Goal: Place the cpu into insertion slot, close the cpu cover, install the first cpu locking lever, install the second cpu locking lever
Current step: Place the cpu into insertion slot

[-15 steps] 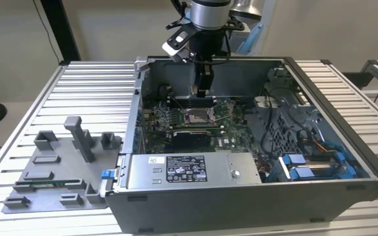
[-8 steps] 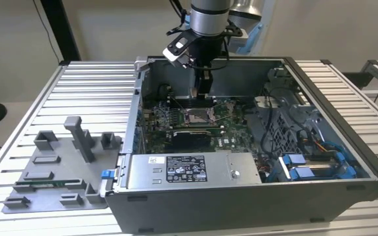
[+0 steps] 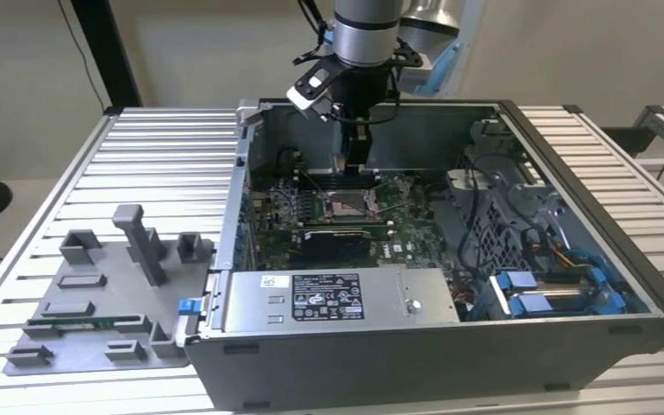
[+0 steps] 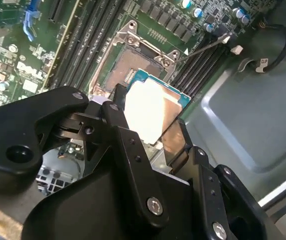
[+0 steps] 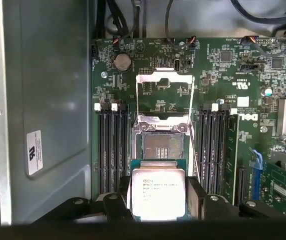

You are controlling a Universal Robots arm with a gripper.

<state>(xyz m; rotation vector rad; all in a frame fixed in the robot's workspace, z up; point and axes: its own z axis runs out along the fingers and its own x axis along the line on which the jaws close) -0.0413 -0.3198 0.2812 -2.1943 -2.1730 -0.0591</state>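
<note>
My gripper (image 5: pixel 158 199) is shut on the cpu (image 5: pixel 159 192), a small square chip with a silvery printed top face. It hangs a little off to one side of the insertion slot (image 5: pixel 162 146) and above it. In the second wrist view the cpu (image 4: pixel 150 112) shows its tan-gold underside between the black fingers (image 4: pixel 116 122), with the slot (image 4: pixel 132 62) beyond it. The cpu cover (image 5: pixel 164 75) is swung open, lying back from the slot. A thin locking lever (image 4: pixel 203 47) stands raised beside the slot. In the exterior view the gripper (image 3: pixel 358 162) reaches down into the case above the slot (image 3: pixel 347 204).
The green motherboard lies in an open grey computer case (image 3: pixel 424 346). Memory slots (image 5: pixel 111 150) flank the socket on both sides. A grey power supply (image 3: pixel 326 298) sits near the case front, cables and blue parts (image 3: pixel 552 290) at the exterior view's right. A grey fixture plate (image 3: pixel 101 303) lies outside.
</note>
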